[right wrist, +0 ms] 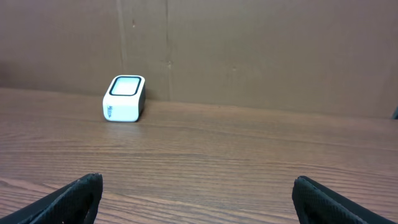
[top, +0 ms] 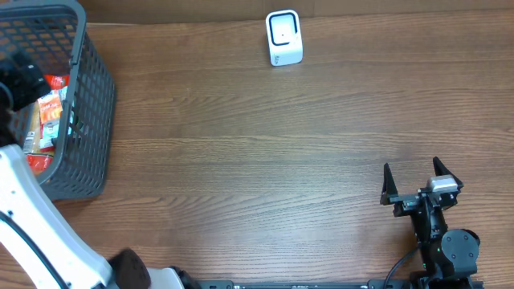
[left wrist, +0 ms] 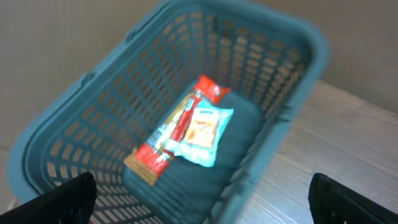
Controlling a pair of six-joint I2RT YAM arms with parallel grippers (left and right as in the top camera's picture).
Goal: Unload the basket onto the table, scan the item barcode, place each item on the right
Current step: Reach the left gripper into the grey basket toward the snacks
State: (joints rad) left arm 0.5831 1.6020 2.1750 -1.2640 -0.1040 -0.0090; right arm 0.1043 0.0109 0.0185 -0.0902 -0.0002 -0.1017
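- Grey plastic basket [top: 90, 104]: lattice walls, rounded rim, at the table's far left. We find the task's goods lying on its floor.
- Glossy film, red-ended packet [left wrist: 180, 124]: long, narrow, flat. In the left wrist view its long axis runs diagonally, from lower left to upper right.
- Crinkled film, pale blue packet [left wrist: 205, 134]: roughly rectangular, orange print, touching the long packet's right side on the same slant.
- White scanner [top: 284, 38]: small rounded block with a pale, dark-rimmed window, at the far edge, well apart from the basket.
- Brown wood-grain table [top: 241, 144].
- Dark left gripper [left wrist: 202, 202]: above the basket, fingers spread wide, empty.
- Dark right gripper [top: 414, 183]: we log it spread wide, empty, facing the scanner.
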